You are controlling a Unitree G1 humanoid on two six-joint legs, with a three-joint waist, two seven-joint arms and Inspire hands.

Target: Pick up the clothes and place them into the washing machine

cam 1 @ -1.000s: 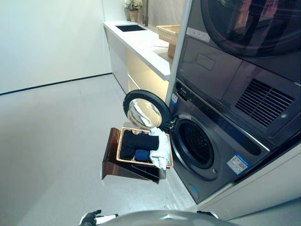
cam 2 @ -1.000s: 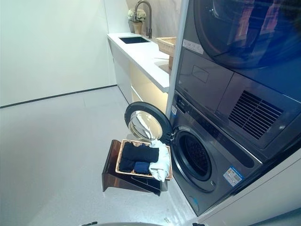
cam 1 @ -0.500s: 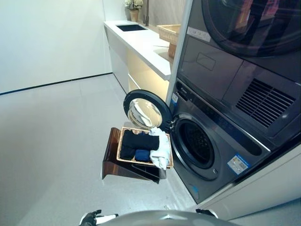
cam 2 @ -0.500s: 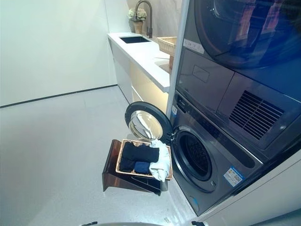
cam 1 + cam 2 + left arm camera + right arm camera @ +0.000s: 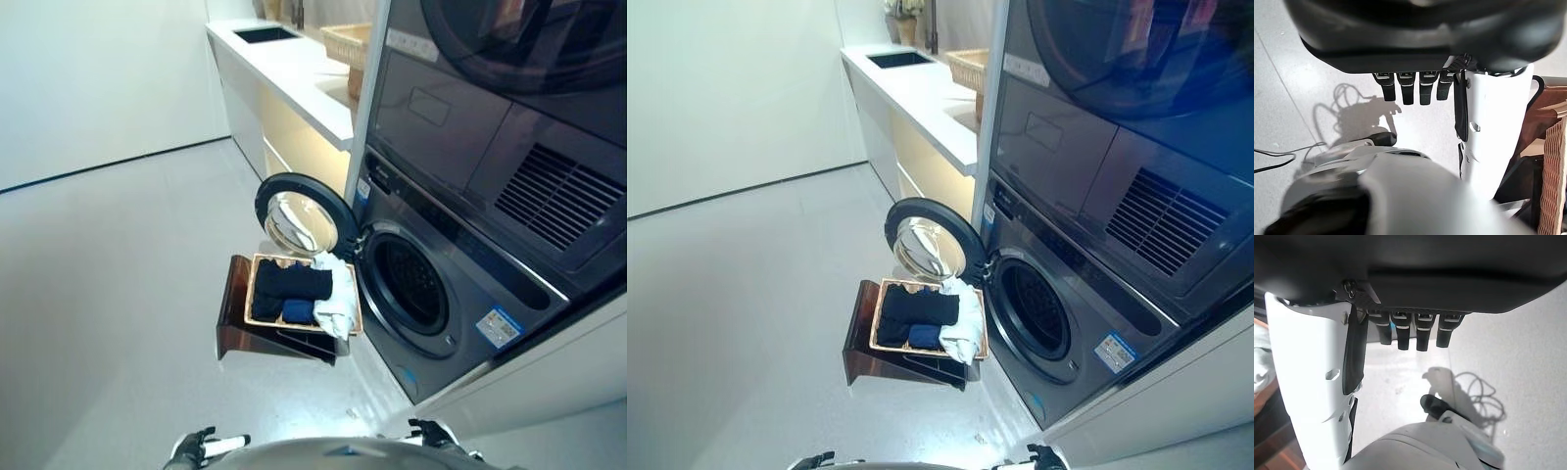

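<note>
At the floor's centre, just at nine o'clock of the washing machine point(image 5: 431, 294): a wicker basket point(image 5: 257, 294) on a brown stand point(image 5: 235, 313), filled with folded clothes point(image 5: 292, 283) — dark pieces at the middle, a blue piece point(image 5: 297, 310) toward six o'clock, a white piece point(image 5: 336, 305) draped over the rim at three o'clock. At twelve o'clock of the basket, just beside it: the machine's round door point(image 5: 302, 219), swung wide, glass facing out. At three o'clock of the basket: the dark drum opening point(image 5: 411, 285), nothing seen inside. Stacked on top of the washer: a second machine point(image 5: 490, 88). Toward twelve o'clock, along the wall: a white counter point(image 5: 294, 78) with a sink point(image 5: 260, 34) and another woven basket point(image 5: 353, 41).

At six o'clock, low at the frame's edge, well apart from the clothes: left hand point(image 5: 194, 449) and right hand point(image 5: 431, 434). Both hanging down, fingers straight and relaxed in the wrist views, left hand fingers point(image 5: 1407, 90), right hand fingers point(image 5: 1422, 333), grasping nothing, only floor beyond.
</note>
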